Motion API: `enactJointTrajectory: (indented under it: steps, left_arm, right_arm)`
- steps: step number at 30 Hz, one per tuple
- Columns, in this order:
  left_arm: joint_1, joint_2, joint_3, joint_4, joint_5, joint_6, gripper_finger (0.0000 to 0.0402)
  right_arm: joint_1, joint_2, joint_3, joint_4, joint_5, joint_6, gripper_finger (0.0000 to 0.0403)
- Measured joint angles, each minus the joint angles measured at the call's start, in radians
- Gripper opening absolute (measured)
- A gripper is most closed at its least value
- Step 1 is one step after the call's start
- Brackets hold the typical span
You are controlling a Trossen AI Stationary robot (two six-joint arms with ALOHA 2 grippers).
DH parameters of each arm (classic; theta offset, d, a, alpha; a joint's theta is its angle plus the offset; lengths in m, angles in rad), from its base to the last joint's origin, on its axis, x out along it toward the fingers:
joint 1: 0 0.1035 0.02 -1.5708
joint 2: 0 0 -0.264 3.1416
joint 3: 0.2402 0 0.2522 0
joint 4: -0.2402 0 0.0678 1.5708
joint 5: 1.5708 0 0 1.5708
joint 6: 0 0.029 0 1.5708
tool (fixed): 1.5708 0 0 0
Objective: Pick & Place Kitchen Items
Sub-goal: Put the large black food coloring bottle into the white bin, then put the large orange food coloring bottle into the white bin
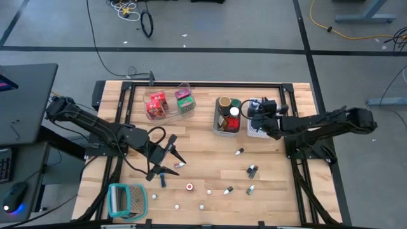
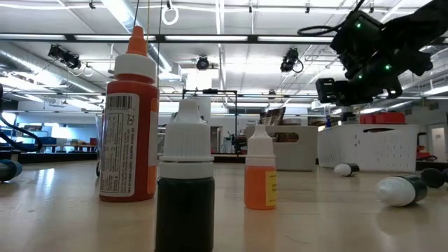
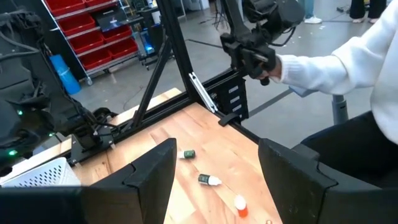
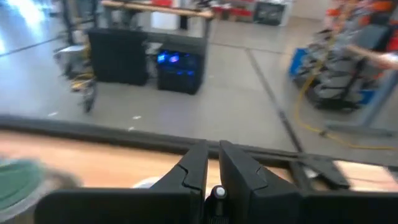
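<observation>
My left gripper point(image 1: 169, 159) is open and hovers over the table's near-left part, beside a small bottle point(image 1: 180, 165) and a blue one point(image 1: 163, 181); in its wrist view its fingers frame small bottles point(image 3: 209, 180). My right gripper point(image 1: 251, 111) hangs above the white bin point(image 1: 257, 129) at the far right. It is shut on a tiny white-capped thing point(image 4: 217, 193). More small bottles point(image 1: 252, 170) and white pieces point(image 1: 201, 207) lie scattered on the near table. Red and green packets point(image 1: 168, 102) sit in the clear bin, and a brown jar point(image 1: 224, 104) in the grey bin. My right gripper pinches the tiny white-capped thing point(image 4: 217, 191) between its two fingers point(image 4: 194, 171). Only the cap shows in the narrow gap, and the fingers hide the rest. It is lifted clear of the table, above the bins.
The teal-and-white ribbed holder point(image 1: 127, 199) stands at the near-left corner. The low view shows an orange-red bottle point(image 2: 128, 133), a dark bottle point(image 2: 185, 192) and a small orange one point(image 2: 260, 178) up close. A person's white sleeve point(image 3: 336, 59) shows beyond the table.
</observation>
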Motion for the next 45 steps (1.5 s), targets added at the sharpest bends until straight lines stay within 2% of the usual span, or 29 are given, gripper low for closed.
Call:
enactJointTrajectory:
  steps: [4,8,11,15,23,30,38,45]
  left_arm:
    - [0.000,0.000,0.000,-0.006,0.000,0.006,0.0236]
    - [0.000,0.000,0.000,-0.006,0.000,0.024,0.0236]
    - [0.000,0.000,0.000,-0.005,0.000,0.029,0.0236]
    - [0.000,0.000,0.000,0.001,0.000,0.029,0.0236]
    - [0.000,0.000,0.000,0.012,0.000,0.044,0.0236]
    - [0.000,0.000,0.000,0.010,0.000,0.043,0.0236]
    - [0.000,0.000,0.000,0.010,0.000,0.041,0.0236]
    - [0.000,0.000,0.000,0.010,0.000,0.040,0.0236]
  right_arm:
    - [-0.054,0.000,0.000,-0.017,0.035,0.041,0.0036]
    - [-0.106,0.016,0.000,-0.014,-0.034,0.096,0.0036]
    - [-0.130,0.061,0.000,-0.005,-0.040,0.102,0.0036]
    - [-0.152,0.133,0.000,0.063,0.003,0.097,0.0036]
    - [-0.196,0.273,0.000,0.303,-0.049,-0.084,0.0036]
    - [-0.233,0.338,0.002,0.383,-0.081,-0.146,0.0050]
    - [-0.235,0.323,0.002,0.428,-0.105,-0.276,0.0096]
    - [-0.215,0.238,0.001,0.543,-0.103,-0.454,0.0123]
